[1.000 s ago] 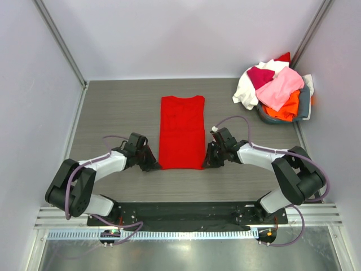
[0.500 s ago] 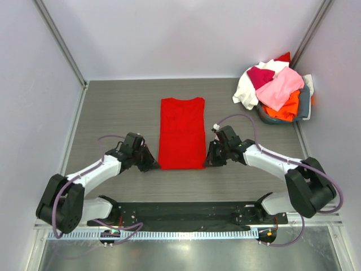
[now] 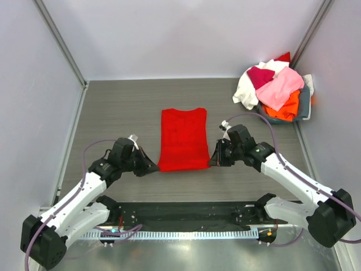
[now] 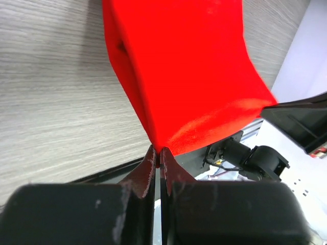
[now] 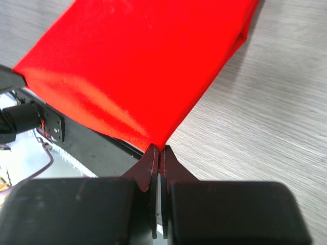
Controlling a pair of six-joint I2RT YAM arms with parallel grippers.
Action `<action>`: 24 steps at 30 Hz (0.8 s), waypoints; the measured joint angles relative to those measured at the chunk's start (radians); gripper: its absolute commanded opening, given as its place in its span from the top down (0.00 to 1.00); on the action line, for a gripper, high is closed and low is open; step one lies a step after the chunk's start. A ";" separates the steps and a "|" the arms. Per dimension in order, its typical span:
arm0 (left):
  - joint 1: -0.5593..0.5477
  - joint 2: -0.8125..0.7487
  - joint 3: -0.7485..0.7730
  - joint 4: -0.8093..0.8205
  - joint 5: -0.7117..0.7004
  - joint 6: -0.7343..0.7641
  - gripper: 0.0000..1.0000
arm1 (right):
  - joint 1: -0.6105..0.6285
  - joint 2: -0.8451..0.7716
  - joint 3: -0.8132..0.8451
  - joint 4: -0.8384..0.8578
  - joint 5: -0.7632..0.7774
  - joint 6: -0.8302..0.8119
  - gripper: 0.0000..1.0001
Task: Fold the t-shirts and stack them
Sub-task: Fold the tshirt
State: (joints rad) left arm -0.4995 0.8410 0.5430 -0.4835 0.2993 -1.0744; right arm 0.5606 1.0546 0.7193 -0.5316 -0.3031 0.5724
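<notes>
1. A basket sits at the far right corner of the surface. It is heaped with pink, white, magenta and orange shirts, well apart from the red shirt.
2. The red shirt lies mid-surface, folded narrow. Its long axis runs from near edge to far edge, neckline toward the far edge.
3. Its near end is raised off the surface.
4. The left hand pinches the near left corner, fingers pressed together on the cloth.
5. The right hand pinches the near right corner likewise.

Two tools, one red t-shirt, several heaped shirts, one basket
</notes>
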 measured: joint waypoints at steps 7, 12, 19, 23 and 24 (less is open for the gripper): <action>0.010 0.095 0.142 -0.077 -0.013 0.006 1.00 | -0.045 0.097 0.168 -0.068 0.035 -0.042 0.99; 0.050 0.238 0.276 -0.082 -0.026 0.035 1.00 | -0.109 0.233 0.291 -0.085 0.038 -0.077 0.99; 0.144 0.429 0.394 -0.057 -0.006 0.076 1.00 | -0.188 0.447 0.442 -0.088 0.008 -0.111 0.99; 0.188 0.525 0.467 -0.047 0.018 0.094 1.00 | -0.217 0.541 0.532 -0.090 -0.014 -0.125 0.99; 0.195 0.547 0.492 -0.045 0.023 0.098 1.00 | -0.223 0.562 0.554 -0.090 -0.016 -0.127 0.99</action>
State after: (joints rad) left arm -0.3042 1.3876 1.0348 -0.5282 0.3218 -0.9760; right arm 0.3374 1.6161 1.2732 -0.6220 -0.3195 0.4458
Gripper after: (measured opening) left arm 0.009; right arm 0.038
